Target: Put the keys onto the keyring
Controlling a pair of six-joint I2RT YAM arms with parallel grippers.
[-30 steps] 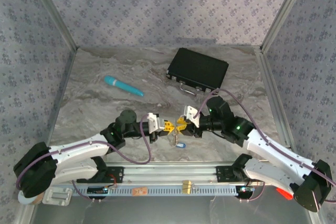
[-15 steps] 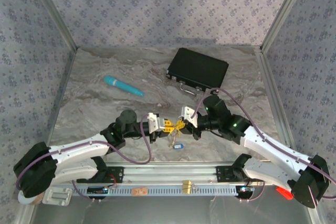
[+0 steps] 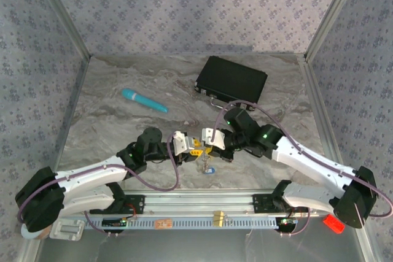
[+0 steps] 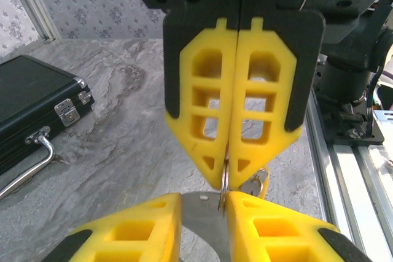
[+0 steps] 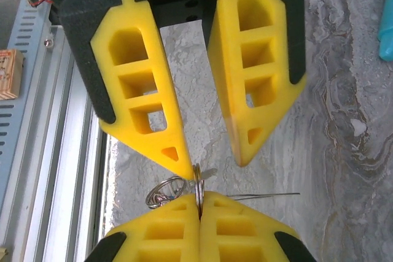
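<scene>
A silvery metal keyring (image 5: 198,179) stands edge-on between my two grippers, which meet tip to tip above the table near its front edge. My right gripper (image 5: 198,204) is shut on the keyring (image 4: 225,182). My left gripper (image 4: 206,204) is open, and the ring rests against the inner face of one finger (image 4: 245,213). A smaller wire ring (image 5: 164,189) with a key hangs beside the held one. A blue-headed key (image 3: 210,169) dangles below the left gripper (image 3: 193,149) and right gripper (image 3: 206,149). A silvery piece with a yellow rim (image 4: 259,182) shows behind the right fingertips.
A black case (image 3: 231,81) with a metal handle lies at the back right, also in the left wrist view (image 4: 24,102). A teal pen (image 3: 143,100) lies at the back left. The metal rail (image 3: 202,204) runs along the near edge, close under the grippers.
The right arm has swung left and shut on the keyring. The left jaws, shut a second ago, have opened a little. The blue key still hangs beneath.
</scene>
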